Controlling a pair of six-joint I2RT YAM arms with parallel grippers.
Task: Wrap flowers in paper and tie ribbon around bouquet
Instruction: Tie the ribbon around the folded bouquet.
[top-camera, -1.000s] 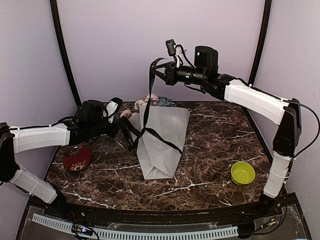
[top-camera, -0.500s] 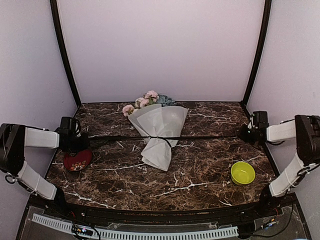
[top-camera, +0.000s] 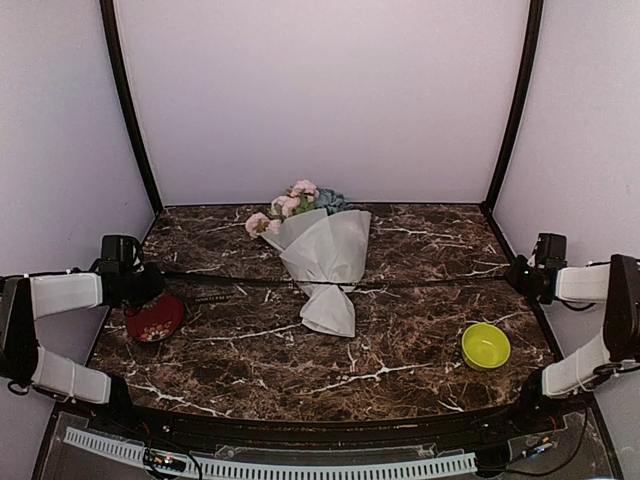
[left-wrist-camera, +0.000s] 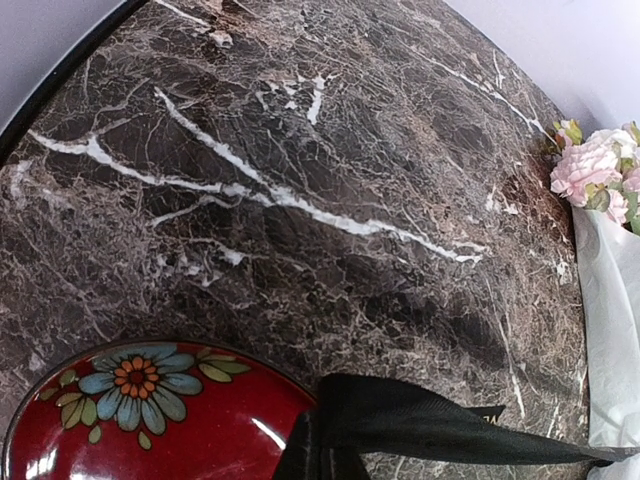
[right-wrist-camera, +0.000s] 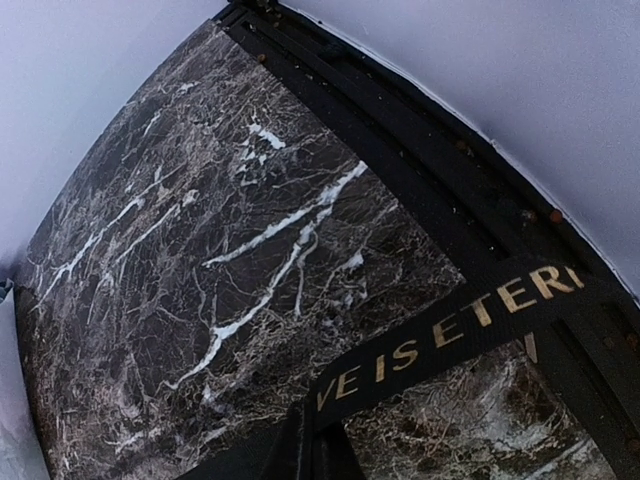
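The bouquet lies mid-table, with pink, white and blue flowers sticking out of a cone of frosted paper. A black ribbon runs taut across the table and cinches the cone at its narrow waist. My left gripper is shut on the ribbon's left end, low over the table by the red bowl. At the table's right edge my right gripper is shut on the other end. The left wrist view shows the ribbon leaving the left gripper toward the paper and flowers. The right wrist view shows gold-lettered ribbon leaving the right gripper.
A red flowered bowl sits at the left, right under the left gripper, and fills the bottom left of the left wrist view. A yellow-green bowl stands front right. Black frame posts and lilac walls close in the table.
A second ago the right arm held the ribbon high over the bouquet. Both arms have since dropped and moved apart, drawing the ribbon tight and pinching the paper cone narrower.
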